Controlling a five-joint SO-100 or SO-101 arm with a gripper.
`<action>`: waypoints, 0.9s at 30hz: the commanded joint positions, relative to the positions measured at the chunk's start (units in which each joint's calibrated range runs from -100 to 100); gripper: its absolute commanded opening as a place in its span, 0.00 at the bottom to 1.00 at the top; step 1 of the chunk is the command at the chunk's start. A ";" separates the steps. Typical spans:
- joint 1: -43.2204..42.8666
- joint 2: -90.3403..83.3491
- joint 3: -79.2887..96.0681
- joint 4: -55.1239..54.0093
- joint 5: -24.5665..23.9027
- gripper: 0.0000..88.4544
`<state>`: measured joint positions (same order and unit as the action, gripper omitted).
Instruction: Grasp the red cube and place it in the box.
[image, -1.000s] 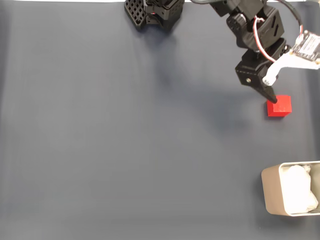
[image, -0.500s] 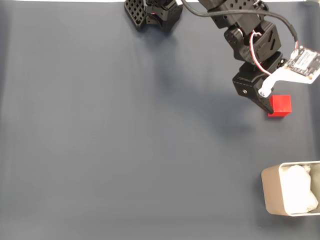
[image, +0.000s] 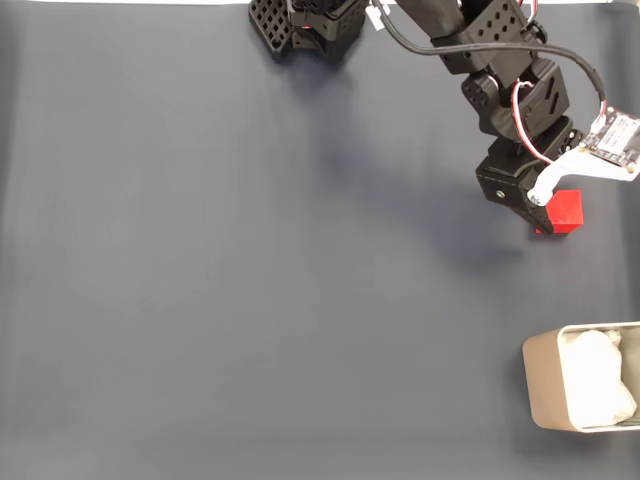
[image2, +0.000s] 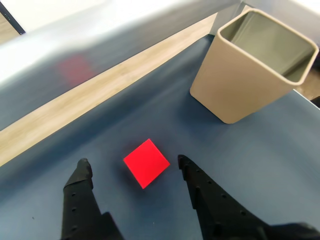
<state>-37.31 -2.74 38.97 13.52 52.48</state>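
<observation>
Fingers (image2: 132, 167) spread apart and empty straddle the red cube (image2: 146, 162), which sits diamond-wise between the tips, probably just below them, box (image2: 252, 65) toward two o'clock.

Gripper: black two-finger gripper (image2: 132, 164), jaws spread apart.
Cube: small bright red matte cube (image2: 146, 162) lies between the fingertips, touching neither.
Box: pale beige rounded rectangular box (image2: 240, 80) stands upper right, well apart.
Surface: dark blue mat (image2: 250, 150).
</observation>
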 joint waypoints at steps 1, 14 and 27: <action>-1.11 2.30 -5.48 -1.07 -0.34 0.46; -2.46 5.94 -10.59 -1.15 -0.34 0.46; -3.10 4.47 -6.58 -0.82 -0.29 0.46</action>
<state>-39.91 3.69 32.46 13.05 52.48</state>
